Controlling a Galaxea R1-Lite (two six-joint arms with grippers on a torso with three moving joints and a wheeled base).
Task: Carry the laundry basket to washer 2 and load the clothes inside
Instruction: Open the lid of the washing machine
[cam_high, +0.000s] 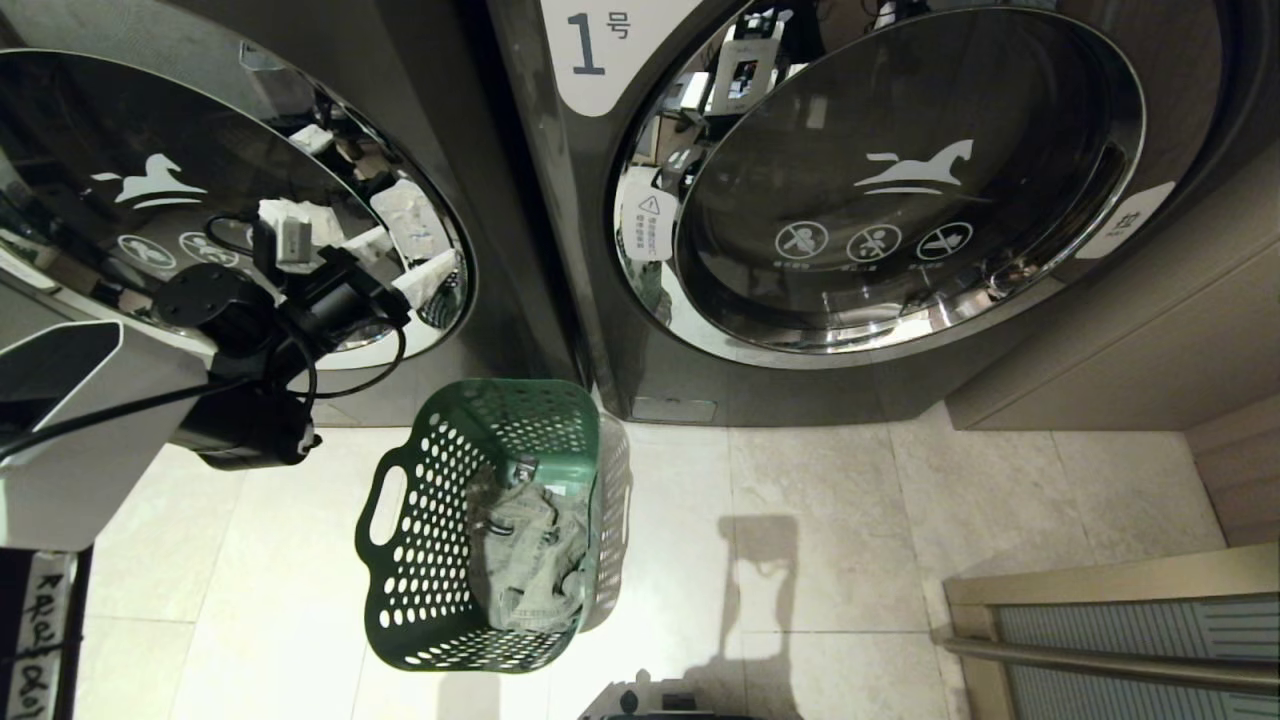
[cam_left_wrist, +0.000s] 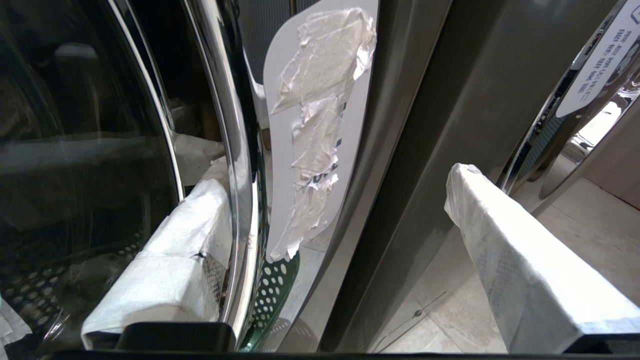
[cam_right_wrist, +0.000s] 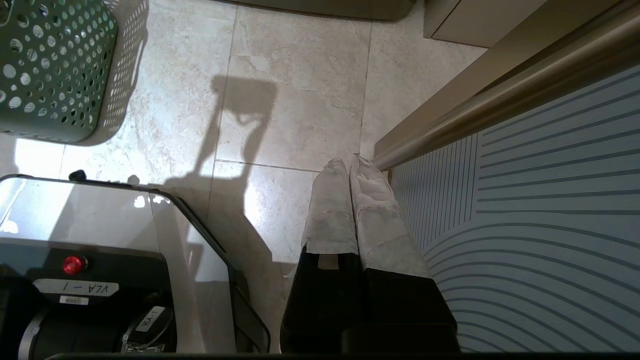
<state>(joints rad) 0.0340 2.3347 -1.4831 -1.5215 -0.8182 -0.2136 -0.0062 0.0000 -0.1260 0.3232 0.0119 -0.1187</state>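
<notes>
Pale stone floor tiles (cam_high: 820, 520) run up to two dark grey front-load washers standing side by side at the far edge. On the right stands the washer labelled "1" (cam_high: 900, 180), its chrome-ringed round door shut. On the left is the other washer (cam_high: 150, 180), presumably washer 2, though its number cannot be seen; its door is also closed.

On the floor just in front of the gap between the two machines sits the laundry basket (cam_high: 430, 520), upright with its mouth facing up. Its long axis runs near to far, leaning slightly rightward at the far end, and one cut-out handle faces left. Inside, the clothes (cam_high: 525, 560) lie crumpled against the right wall.

At the left washer's door, the left gripper (cam_left_wrist: 330, 240) has its white-wrapped fingers (cam_left_wrist: 520, 265) spread wide, one on the glass side of the chrome ring's right edge, the other off to its right, holding nothing. By the right wall panel, the right gripper (cam_right_wrist: 352, 167) hangs low over the tiles, fingers pressed together, empty.
</notes>
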